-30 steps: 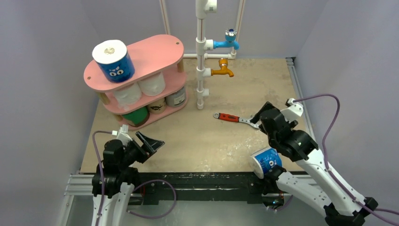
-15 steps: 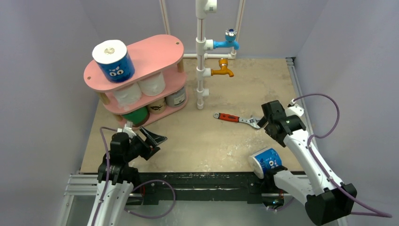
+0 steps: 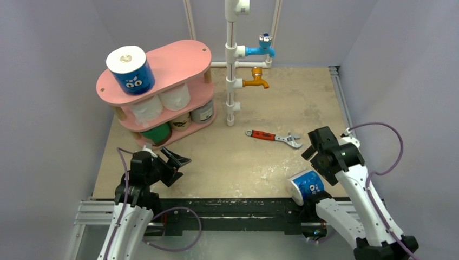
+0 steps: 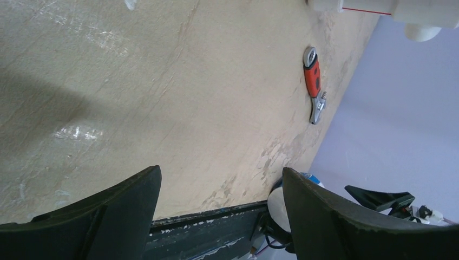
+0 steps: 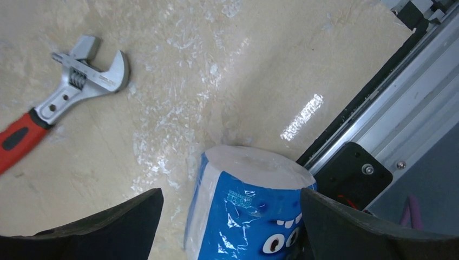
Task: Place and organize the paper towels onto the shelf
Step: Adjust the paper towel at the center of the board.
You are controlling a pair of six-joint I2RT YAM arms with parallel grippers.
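The pink shelf [image 3: 178,57] stands at the far left. A blue printed paper towel roll [image 3: 130,69] sits on its top board, two white rolls [image 3: 161,103] on the middle board, and green, brown and grey rolls [image 3: 180,122] on the bottom. Another blue roll [image 3: 307,186] [image 5: 249,211] lies on its side at the table's near edge. My right gripper [image 3: 320,157] [image 5: 231,192] hovers over it, open, the roll showing between its fingers, close to the right one. My left gripper [image 3: 177,167] [image 4: 221,172] is open and empty above bare table near the shelf.
A red-handled wrench [image 3: 268,135] [image 5: 65,103] [image 4: 313,81] lies just beyond the right gripper. A white pipe frame with blue and orange taps [image 3: 231,65] rises at the back centre. A metal rail [image 5: 389,108] runs along the near edge beside the blue roll.
The right arm has pulled back from the wrench toward the near edge, now over the blue roll, and its jaws have widened. The left gripper shifted slightly right early on, then held still.
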